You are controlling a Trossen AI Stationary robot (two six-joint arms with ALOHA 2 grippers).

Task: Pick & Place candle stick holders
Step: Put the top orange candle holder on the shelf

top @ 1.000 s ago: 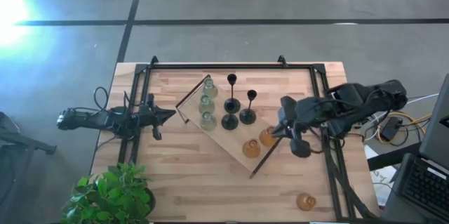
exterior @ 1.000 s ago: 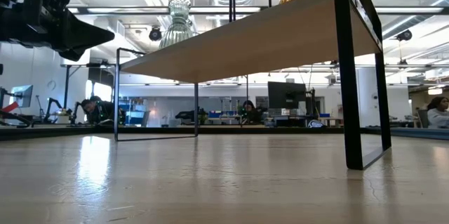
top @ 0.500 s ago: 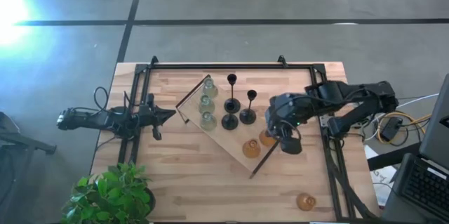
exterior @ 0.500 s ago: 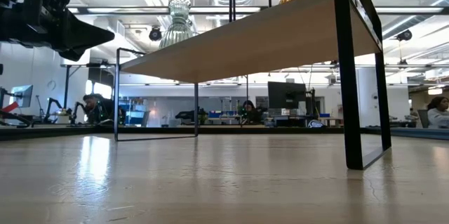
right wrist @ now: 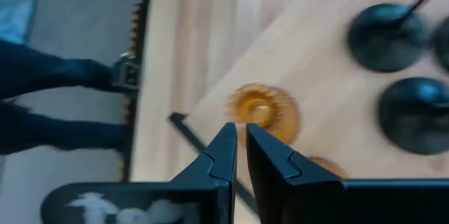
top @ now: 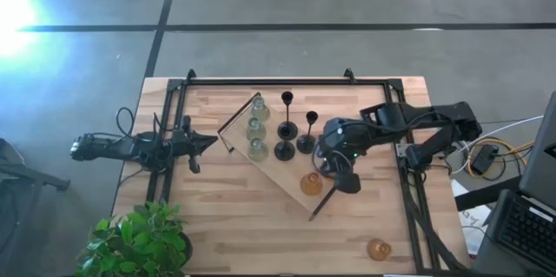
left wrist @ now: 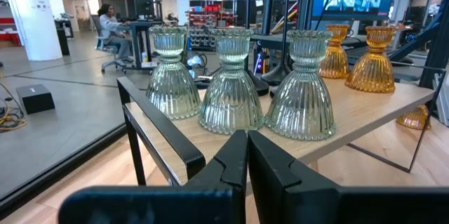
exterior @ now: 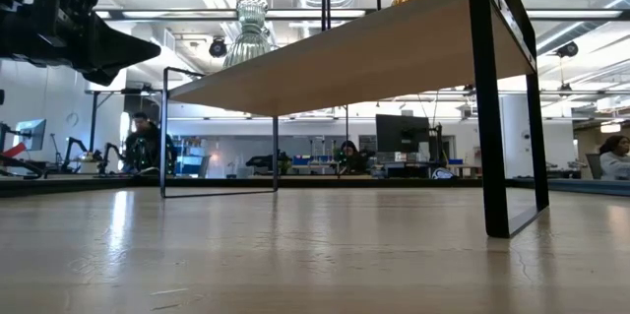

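Hovering over an amber holder [right wrist: 258,112] hidden overhead by the arm, right hand [right wrist: 238,136] pressed together, empty.

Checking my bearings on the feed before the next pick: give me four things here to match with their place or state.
1 green glass holders
2 black holders
3 lone amber holder
4 left tool

A on the bare table, off the board
B row at the board's left end
C shut, beside the table's left edge
D mid-board

Pairs: 1-B, 2-D, 3-A, 4-C
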